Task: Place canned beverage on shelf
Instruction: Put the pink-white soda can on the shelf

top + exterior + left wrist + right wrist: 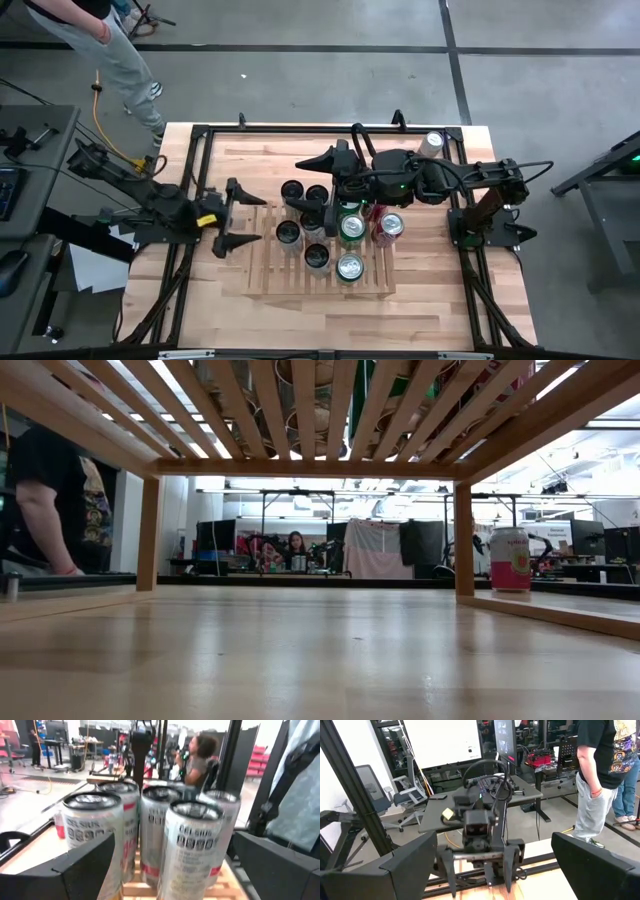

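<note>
The left gripper [240, 214] is hovering with its dark fingers spread and empty just off the left edge of the flat light-wood slatted shelf [265, 272]. Silver, green and red cylindrical beverage cans [317, 256] are already standing upright across the shelf's middle and right. The right gripper [322, 161] is waiting, also spread and empty, over the far edge. One white can [432, 143] is standing off the shelf near the worktop's far right corner. That looks like the next pick, calling for a reach there.

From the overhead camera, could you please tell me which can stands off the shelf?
The white-topped can at the table's far right corner. It stands alone on the bare tabletop, behind the right arm, while all the other cans are clustered on the slatted shelf.
</note>
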